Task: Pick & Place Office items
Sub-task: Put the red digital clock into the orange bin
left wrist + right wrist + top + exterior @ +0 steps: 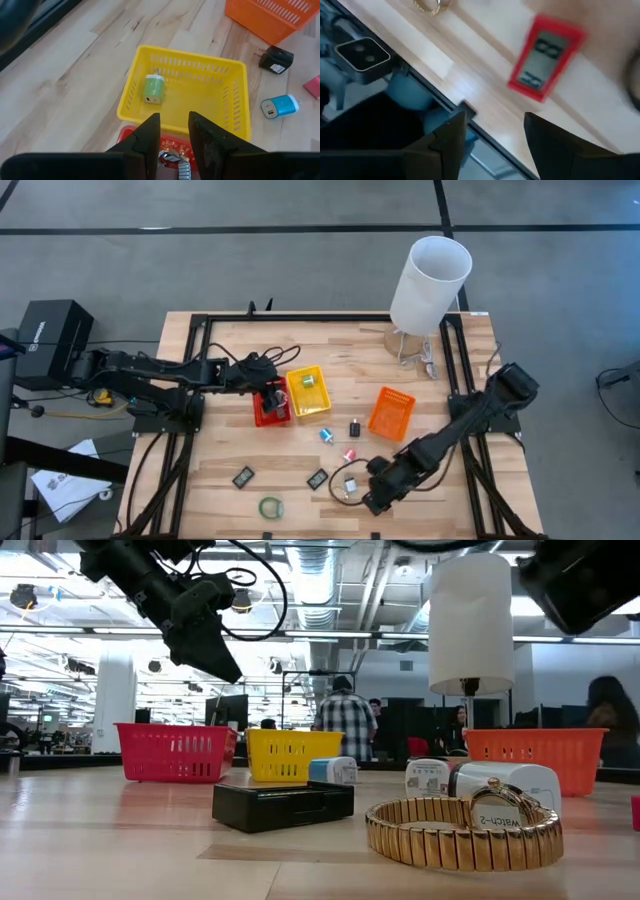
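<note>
My left gripper [272,395] hangs open above the red tray [268,416]; in the left wrist view a silver watch [171,159] lies in that tray below the fingers. A green charger [153,88] lies in the yellow tray [308,392]. My right gripper [375,500] is open near the table's near edge, over a red-framed display block [545,57]. Loose on the wood are a gold watch band [465,828], two black blocks [243,476] [317,478], a blue charger [326,436], a black charger [354,427] and a pink piece [349,454].
The orange tray [391,412] sits right of the yellow one. A tall white cylinder [430,285] stands on a stand at the far right. A black frame runs around the table [200,470]. A camera [362,57] sits at the near edge. People stand in the room beyond.
</note>
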`<state>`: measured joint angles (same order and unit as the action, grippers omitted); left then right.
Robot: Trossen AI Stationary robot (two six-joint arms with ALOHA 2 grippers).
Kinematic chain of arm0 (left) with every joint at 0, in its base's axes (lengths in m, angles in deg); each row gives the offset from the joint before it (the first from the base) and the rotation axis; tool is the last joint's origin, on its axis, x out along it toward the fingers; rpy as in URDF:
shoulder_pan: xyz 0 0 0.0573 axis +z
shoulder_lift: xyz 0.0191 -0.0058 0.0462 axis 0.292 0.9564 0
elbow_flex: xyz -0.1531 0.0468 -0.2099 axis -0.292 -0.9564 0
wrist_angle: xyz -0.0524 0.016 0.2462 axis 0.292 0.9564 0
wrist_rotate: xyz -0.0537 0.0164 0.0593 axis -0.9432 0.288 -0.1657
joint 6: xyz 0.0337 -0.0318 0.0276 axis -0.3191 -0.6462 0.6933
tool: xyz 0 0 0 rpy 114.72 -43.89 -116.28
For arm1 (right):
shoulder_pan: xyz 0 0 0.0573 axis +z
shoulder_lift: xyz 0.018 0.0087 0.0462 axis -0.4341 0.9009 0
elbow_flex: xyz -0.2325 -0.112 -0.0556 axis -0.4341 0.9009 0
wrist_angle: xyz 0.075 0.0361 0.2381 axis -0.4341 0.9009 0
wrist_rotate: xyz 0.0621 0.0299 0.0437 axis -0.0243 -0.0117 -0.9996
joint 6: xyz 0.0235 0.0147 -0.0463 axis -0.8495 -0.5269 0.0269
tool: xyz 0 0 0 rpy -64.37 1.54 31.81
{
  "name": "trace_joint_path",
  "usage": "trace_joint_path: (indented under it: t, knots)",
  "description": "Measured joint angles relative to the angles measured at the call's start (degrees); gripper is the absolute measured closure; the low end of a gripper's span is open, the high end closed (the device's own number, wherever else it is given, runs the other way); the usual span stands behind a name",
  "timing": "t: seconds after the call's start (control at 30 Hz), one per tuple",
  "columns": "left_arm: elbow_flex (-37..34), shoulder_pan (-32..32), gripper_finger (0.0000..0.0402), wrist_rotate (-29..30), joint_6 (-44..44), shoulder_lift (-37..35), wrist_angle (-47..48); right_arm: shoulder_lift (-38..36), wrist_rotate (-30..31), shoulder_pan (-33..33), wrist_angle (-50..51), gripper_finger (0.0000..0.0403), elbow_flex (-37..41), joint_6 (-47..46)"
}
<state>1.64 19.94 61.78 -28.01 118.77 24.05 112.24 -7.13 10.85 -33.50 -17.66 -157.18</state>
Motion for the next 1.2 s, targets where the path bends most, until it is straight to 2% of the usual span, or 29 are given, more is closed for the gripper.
trace_joint_path:
  t: [0.1,0.2,0.33,0.47,0.93,1.2]
  knots:
    - [-0.02,0.00,0.0306,0.00,1.23,0.00,-1.33,3.63,-2.85,-0.98,9.33,0.0219,-5.67,2.76]
    - [-0.03,0.00,0.0306,-0.03,3.77,0.00,-3.08,6.60,-3.23,-1.89,17.57,0.0229,-11.62,3.50]
    - [-0.02,0.00,0.0306,-0.02,4.22,-0.02,-5.16,11.06,-3.59,-2.38,22.00,0.0234,-17.04,3.76]
    - [-0.02,0.00,0.0306,-0.02,4.31,-0.02,-6.13,14.58,-4.73,-2.49,21.71,0.0228,-19.93,5.49]
    - [-0.02,0.00,0.0306,-0.02,4.17,-0.02,-7.05,15.33,-4.82,-2.49,25.81,0.0171,-20.69,6.21]
    - [-0.02,0.00,0.0306,-0.02,4.16,-0.04,-7.25,15.46,-1.24,-2.49,26.71,0.0167,-20.56,5.59]
